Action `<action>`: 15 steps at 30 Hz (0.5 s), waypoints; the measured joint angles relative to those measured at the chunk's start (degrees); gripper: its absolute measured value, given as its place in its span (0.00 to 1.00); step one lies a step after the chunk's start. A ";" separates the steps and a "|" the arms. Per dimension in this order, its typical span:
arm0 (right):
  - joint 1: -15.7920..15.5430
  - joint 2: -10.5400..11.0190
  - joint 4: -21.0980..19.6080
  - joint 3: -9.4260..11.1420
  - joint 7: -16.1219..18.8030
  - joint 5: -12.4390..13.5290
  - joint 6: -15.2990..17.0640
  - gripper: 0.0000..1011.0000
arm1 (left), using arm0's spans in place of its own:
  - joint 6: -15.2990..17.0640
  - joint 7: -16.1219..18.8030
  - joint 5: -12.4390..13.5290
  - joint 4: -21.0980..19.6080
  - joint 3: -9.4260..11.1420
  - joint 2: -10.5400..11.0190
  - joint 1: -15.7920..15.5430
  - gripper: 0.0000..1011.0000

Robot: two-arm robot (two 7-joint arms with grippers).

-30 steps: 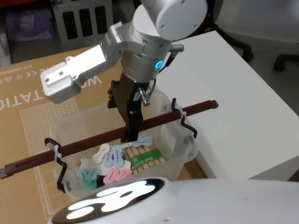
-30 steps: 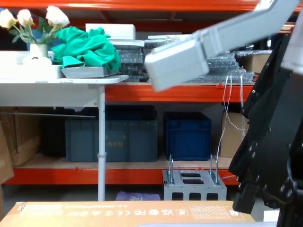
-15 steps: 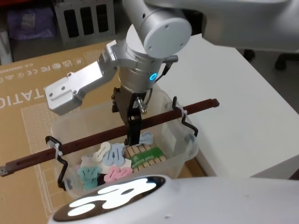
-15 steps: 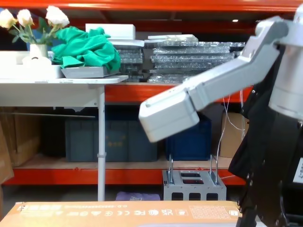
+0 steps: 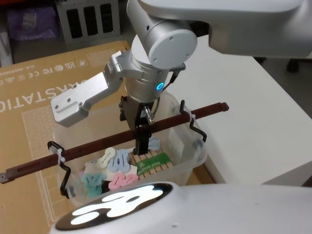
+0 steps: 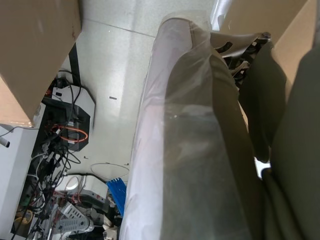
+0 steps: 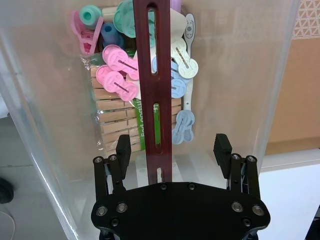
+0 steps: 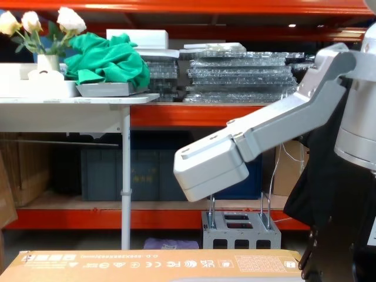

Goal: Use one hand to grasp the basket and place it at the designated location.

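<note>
The basket (image 5: 191,163) is a pale translucent tub resting on a cardboard sheet (image 5: 29,97). A dark red bar (image 5: 92,148) spans its top, tied to black wire hooks at both ends. Several pastel clips and wooden pegs (image 5: 114,170) lie inside. My right gripper (image 5: 142,145) reaches down from above at the bar's middle. In the right wrist view the right gripper (image 7: 173,144) is open, one finger on each side of the bar (image 7: 159,125), with the basket wall (image 7: 240,75) around it. The fingers are not touching the bar.
A white table (image 5: 243,97) adjoins the basket's right side. A grey slotted metal block (image 5: 87,19) stands on the floor beyond the cardboard. In the chest view my right arm's link (image 8: 235,153) hangs before orange shelving with dark blue crates (image 8: 141,170).
The right arm has come lower and its fingers have sunk down around the bar. The basket and bar have not moved.
</note>
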 joint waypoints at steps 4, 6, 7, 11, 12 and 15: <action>0.05 0.00 -0.05 -0.24 -0.02 -0.21 0.34 0.99 | 0.00 0.00 0.00 0.00 0.00 0.00 0.00 0.00; 0.05 0.00 -0.03 -0.26 -0.18 -0.24 0.37 0.95 | 0.00 0.00 0.00 0.00 0.00 0.00 0.00 0.00; 0.05 0.00 -0.03 -0.26 -0.18 -0.24 0.37 0.95 | 0.00 0.00 0.00 0.00 0.00 0.00 0.00 0.00; 0.11 0.14 0.25 -0.03 -0.46 0.05 0.19 0.86 | 0.00 0.00 0.00 0.00 0.00 0.00 0.00 0.00; 0.13 0.14 0.31 0.03 -0.47 0.17 0.17 0.84 | 0.00 0.00 0.00 0.00 0.00 0.00 0.00 0.00; 0.15 0.14 0.49 0.17 -0.52 0.36 0.22 0.75 | 0.00 0.00 0.00 0.00 0.00 0.00 0.00 0.00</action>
